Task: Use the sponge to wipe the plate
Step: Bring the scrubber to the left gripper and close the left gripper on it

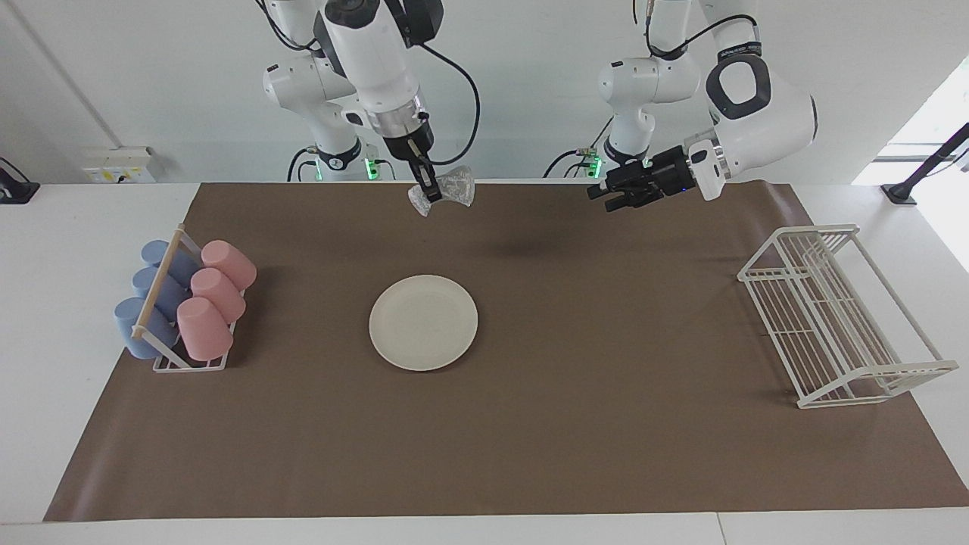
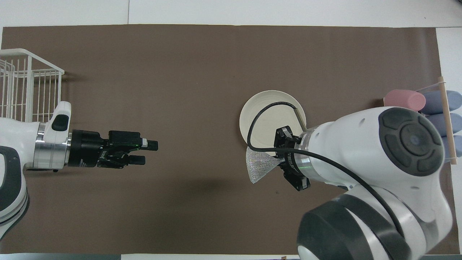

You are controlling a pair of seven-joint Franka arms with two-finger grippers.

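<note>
Right gripper (image 1: 425, 186): jaws clamped on the sponge (image 1: 447, 189), raised high.
Plate (image 1: 423, 322): flat on the counter, straight below the sponge and well apart; descent needed.
Left gripper (image 1: 606, 196): jaws apart, moving, farther from plate.

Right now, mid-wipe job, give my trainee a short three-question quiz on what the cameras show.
1. True or false: the sponge is resting on the plate.
2. Which claw holds the sponge? A) left claw B) right claw C) neither
3. Fill in: the pink and blue cups lie in a rack at the ___ arm's end of the table.

Key
1. False. The sponge hangs in the air, clear of the bare plate.
2. B. The right claw is shut on it; the left claw is open, holds nothing and moves above the mat, on the wire rack's side.
3. right
</note>
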